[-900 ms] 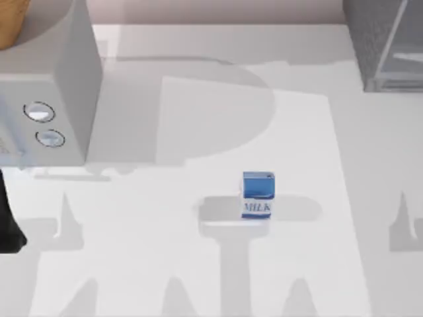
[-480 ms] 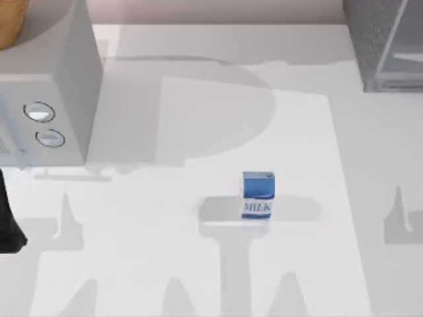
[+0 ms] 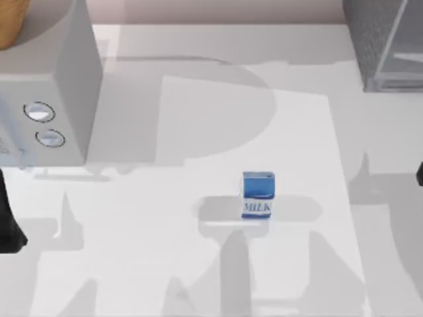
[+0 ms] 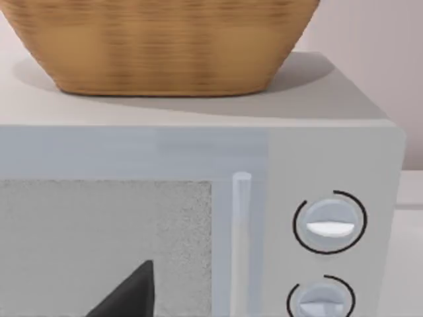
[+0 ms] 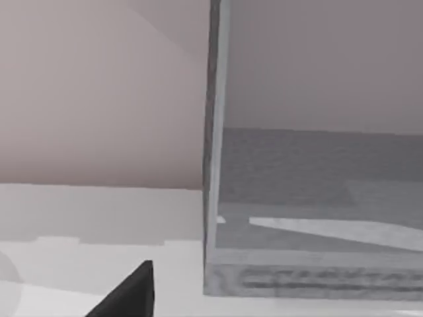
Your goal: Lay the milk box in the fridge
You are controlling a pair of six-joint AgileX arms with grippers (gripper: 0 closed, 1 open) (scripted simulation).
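While open table [image 3: 198,132] surrounds it, milk box [image 3: 258,195] stands.

A white surface [image 3: 198,277] fills the top view, crossed by pale grey shadows. A plain pinkish-beige wall [image 3: 218,12] runs along its far edge. On the left stands a light grey box [image 3: 66,86] with two round dials [image 3: 43,124]; a woven basket [image 4: 162,43] sits on top of it.

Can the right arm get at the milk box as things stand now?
Probably yes. The milk box stands upright alone on the table, with bare surface between it and the right arm at the right edge.
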